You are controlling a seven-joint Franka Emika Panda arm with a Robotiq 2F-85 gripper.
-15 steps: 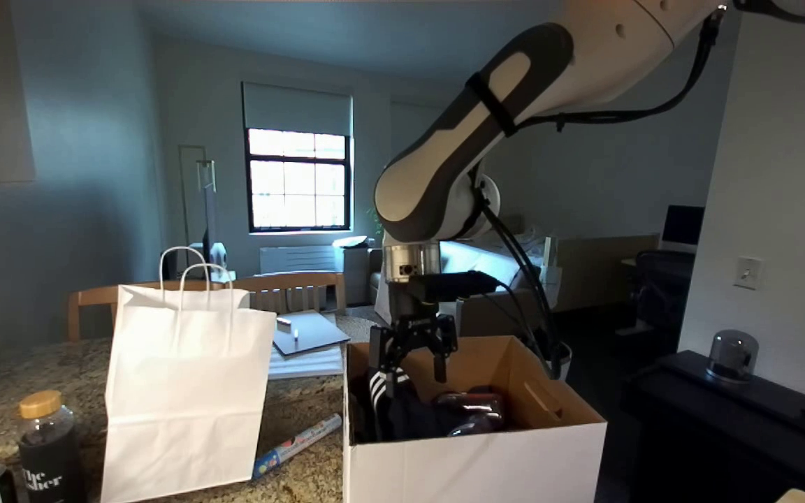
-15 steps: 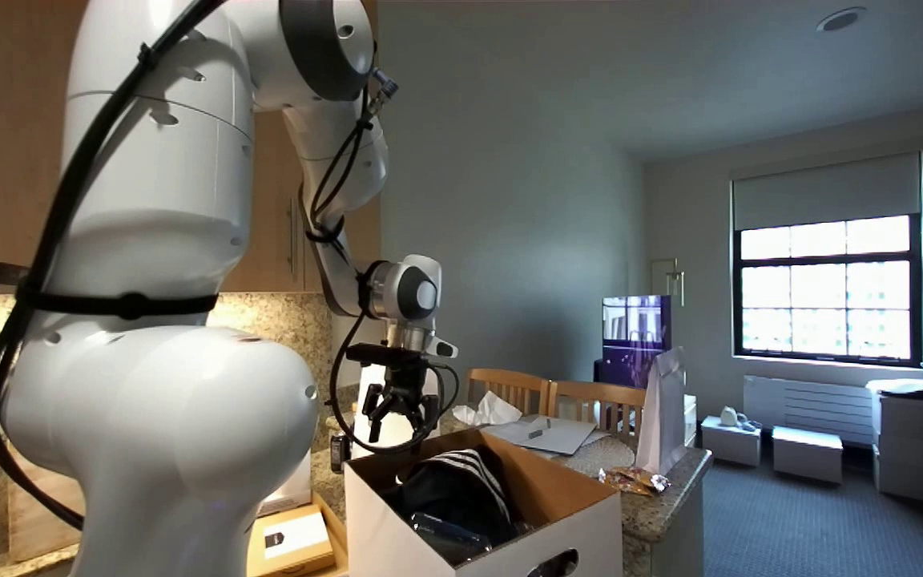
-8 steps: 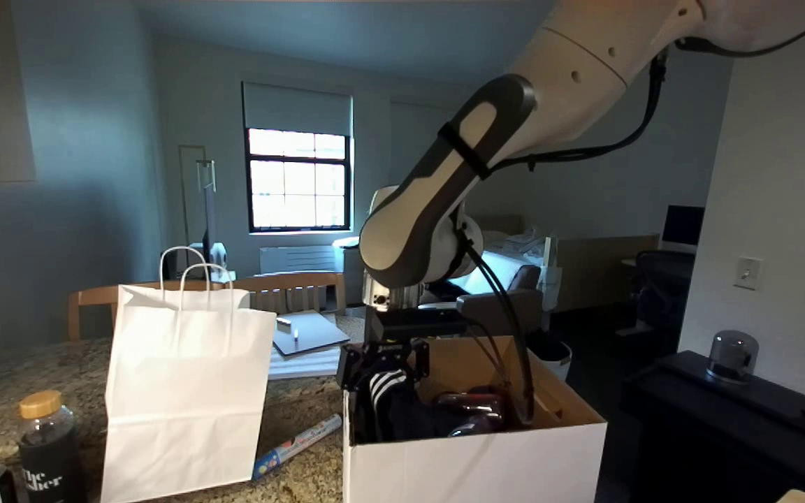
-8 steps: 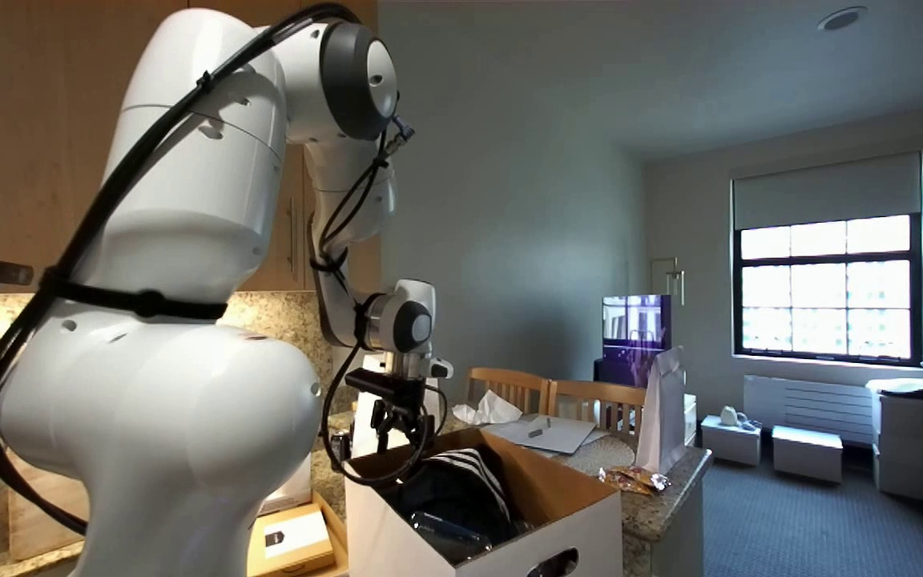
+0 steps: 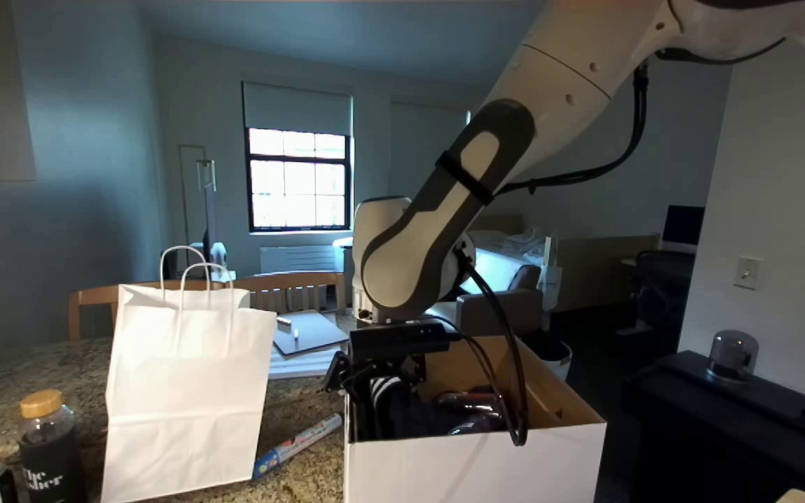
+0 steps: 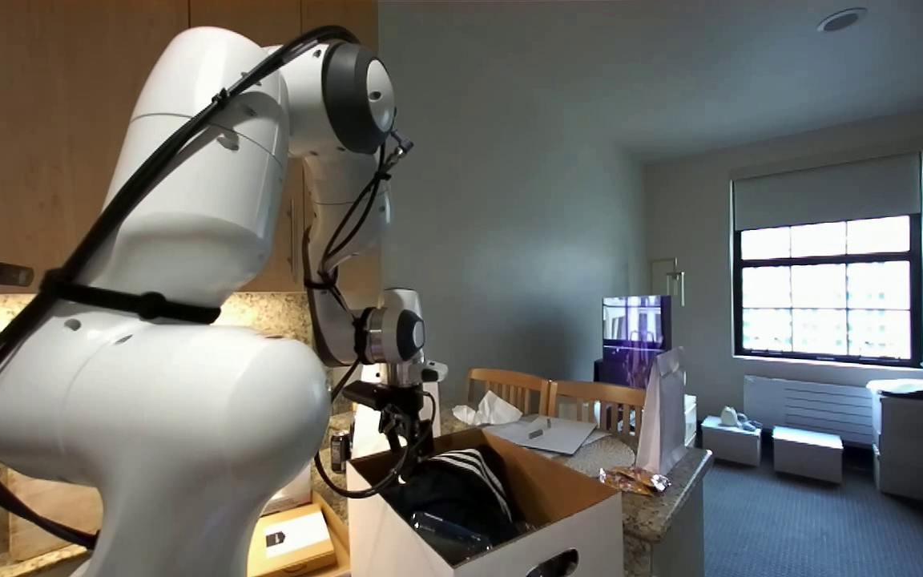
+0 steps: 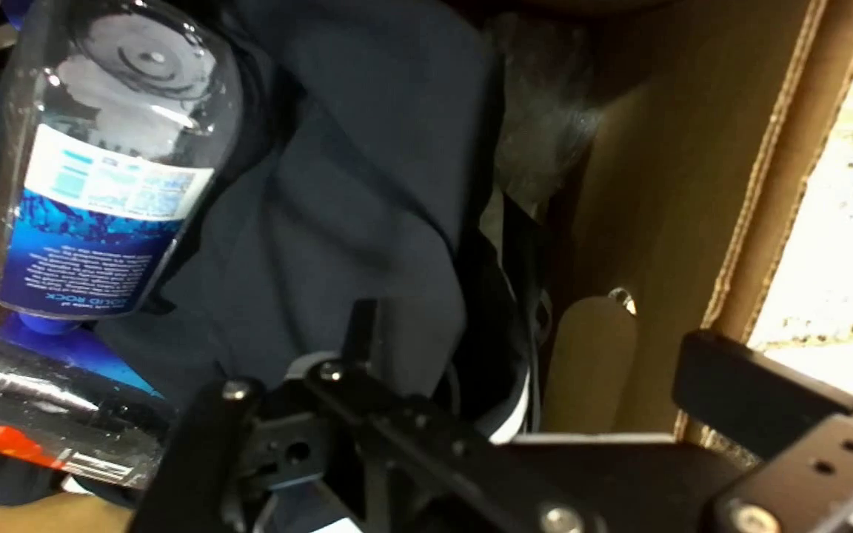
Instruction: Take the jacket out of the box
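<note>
The black jacket (image 5: 402,411) with white stripes lies bunched inside the box (image 5: 476,464). The jacket also shows in an exterior view (image 6: 461,485) and fills the middle of the wrist view (image 7: 375,215). The box, white outside and brown inside, shows in an exterior view (image 6: 542,533) and in the wrist view (image 7: 663,185). My gripper (image 7: 556,363) is open, with its fingers wide apart. One finger is over the jacket and the other over the box's side edge. The gripper (image 5: 376,377) points down at the box's side; whether it touches the jacket cannot be told.
Clear plastic bottles (image 7: 112,163) lie on the jacket inside the box. A white paper bag (image 5: 189,398) and a colourful tube (image 5: 298,447) are on the counter beside the box. A cork-topped bottle (image 5: 49,447) stands farther left. The arm's black cable loops over the box.
My gripper has moved down from above the box to the level of its rim and shifted toward the side wall. The jacket and the box have not visibly moved.
</note>
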